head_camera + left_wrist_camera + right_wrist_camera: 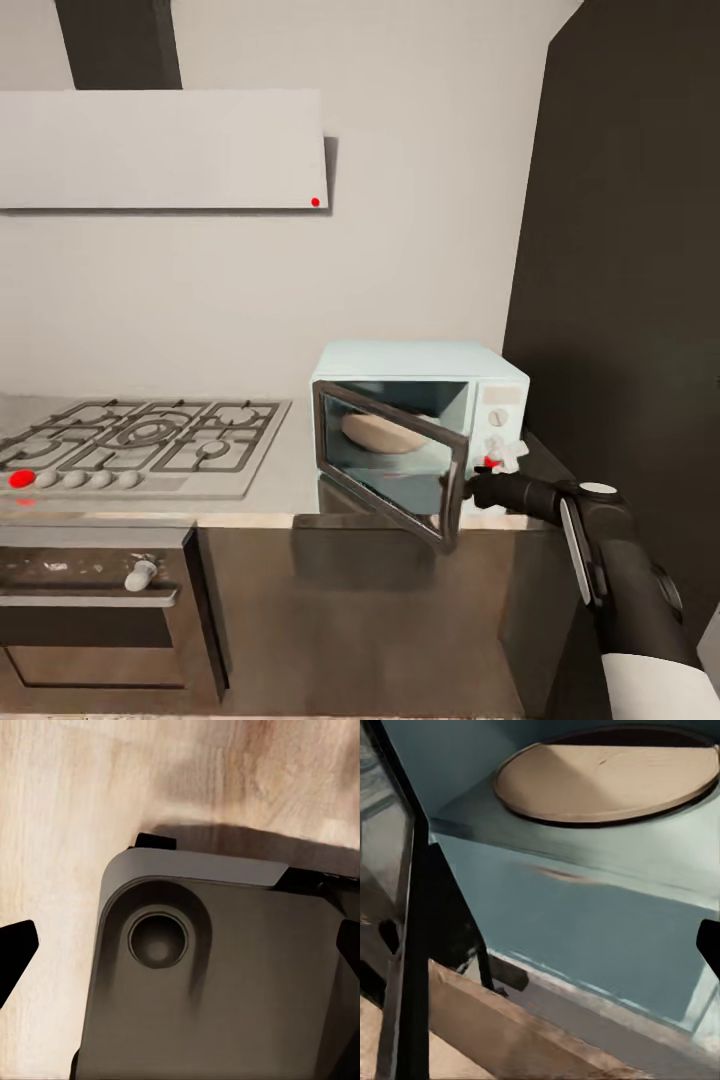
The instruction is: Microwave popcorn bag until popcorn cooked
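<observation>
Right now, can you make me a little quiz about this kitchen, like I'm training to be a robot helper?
1. True or false: the microwave has its door shut tight.
2. Which thing is nearest the door's free edge? A) the right hand B) the gas hob C) the white hood
3. Fill in the gap: in the head view, the gas hob sits to the ____ of the microwave.

Key:
1. False. The door stands partly open.
2. A.
3. Left.
</observation>
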